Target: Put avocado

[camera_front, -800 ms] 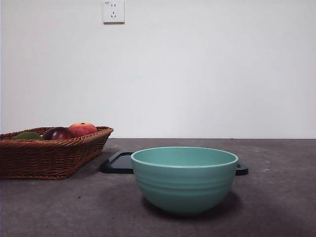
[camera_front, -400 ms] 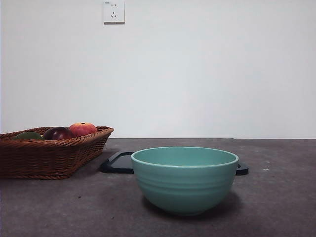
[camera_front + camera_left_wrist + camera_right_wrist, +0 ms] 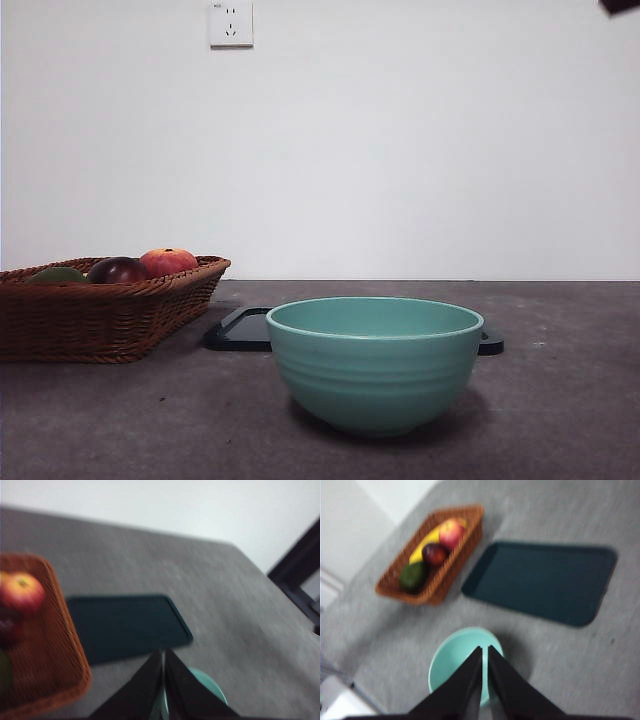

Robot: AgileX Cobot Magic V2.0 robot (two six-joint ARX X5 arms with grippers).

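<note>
The avocado (image 3: pixel 58 274) is dull olive green and lies at the left end of a wicker basket (image 3: pixel 110 320), beside a dark red fruit (image 3: pixel 117 270) and a red-orange peach (image 3: pixel 168 262). The right wrist view shows the avocado (image 3: pixel 412 576) from high above. In the left wrist view only a sliver of the avocado (image 3: pixel 4 672) shows at the picture's edge. My right gripper (image 3: pixel 484 650) is shut and empty, high over a teal bowl (image 3: pixel 452 655). My left gripper (image 3: pixel 163 652) is also shut and empty, high above the table beside the basket (image 3: pixel 70 645).
The teal bowl (image 3: pixel 374 360) stands front and centre, with a flat dark tray (image 3: pixel 240 330) behind it. A yellow banana (image 3: pixel 425 545) lies in the basket. A black arm tip (image 3: pixel 620 5) shows at the top right corner. A white wall stands beyond the table.
A black arm tip has come into the top right corner of the front view. The fruits, basket, bowl and tray have not moved.
</note>
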